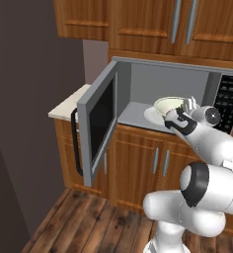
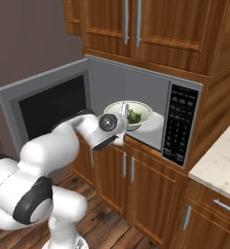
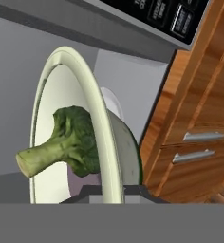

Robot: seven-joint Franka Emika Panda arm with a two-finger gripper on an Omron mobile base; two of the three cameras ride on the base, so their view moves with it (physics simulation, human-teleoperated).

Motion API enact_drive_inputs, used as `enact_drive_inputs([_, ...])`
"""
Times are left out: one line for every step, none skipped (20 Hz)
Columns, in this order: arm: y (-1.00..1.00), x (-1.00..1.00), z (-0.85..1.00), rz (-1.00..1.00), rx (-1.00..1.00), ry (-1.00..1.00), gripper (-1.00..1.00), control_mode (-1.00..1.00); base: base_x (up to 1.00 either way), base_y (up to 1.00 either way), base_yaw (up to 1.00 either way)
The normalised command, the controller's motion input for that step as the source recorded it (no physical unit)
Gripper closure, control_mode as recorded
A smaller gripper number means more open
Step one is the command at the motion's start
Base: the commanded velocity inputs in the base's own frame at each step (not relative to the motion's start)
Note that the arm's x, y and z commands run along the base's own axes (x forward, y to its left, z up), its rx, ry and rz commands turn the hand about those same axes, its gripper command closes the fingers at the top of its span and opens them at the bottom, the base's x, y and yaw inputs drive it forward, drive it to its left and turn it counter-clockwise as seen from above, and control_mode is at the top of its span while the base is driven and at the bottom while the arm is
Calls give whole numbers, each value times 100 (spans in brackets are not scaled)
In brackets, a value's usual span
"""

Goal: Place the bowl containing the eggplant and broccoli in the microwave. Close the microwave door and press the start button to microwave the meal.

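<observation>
Pale-green, 1 bowl [image 3: 102, 142] (1 broccoli [image 3: 66, 142] inside) pinched by gripper [image 3: 115, 190].

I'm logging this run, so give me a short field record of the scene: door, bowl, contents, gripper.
microwave door: swung wide open
bowl: inside the microwave opening, above a flat white plate
broccoli: in the bowl
eggplant: not clearly made out
gripper: shut on the bowl's near rim
keypad panel: untouched
</observation>
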Motion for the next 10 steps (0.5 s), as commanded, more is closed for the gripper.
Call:
enact_drive_inputs([-20, 23, -9, 0, 0, 1, 100, -100, 0, 0, 0])
enact_drive_inputs([-20, 26, -11, 0, 0, 2, 100, -100, 0, 0, 0])
enact_drive_inputs([-18, 31, -11, 0, 0, 4, 100, -100, 0, 0, 0])
enact_drive_inputs([-13, 35, -15, 0, 0, 5, 100, -100, 0, 0, 0])
enact_drive_inputs([-10, 35, -18, 0, 0, 4, 100, -100, 0, 0, 0])
enact_drive_inputs([-7, 36, -20, 0, 0, 4, 100, -100, 0, 0, 0])
enact_drive_inputs([-4, 36, -21, 0, 0, 4, 100, -100, 0, 0, 0])
enact_drive_inputs([0, 36, -22, 0, 0, 3, 100, -100, 0, 0, 0])
enact_drive_inputs([0, 36, -21, 0, 0, 3, 100, -100, 0, 0, 0])
enact_drive_inputs([0, 41, -20, 0, 0, 4, 100, -100, 0, 0, 0])
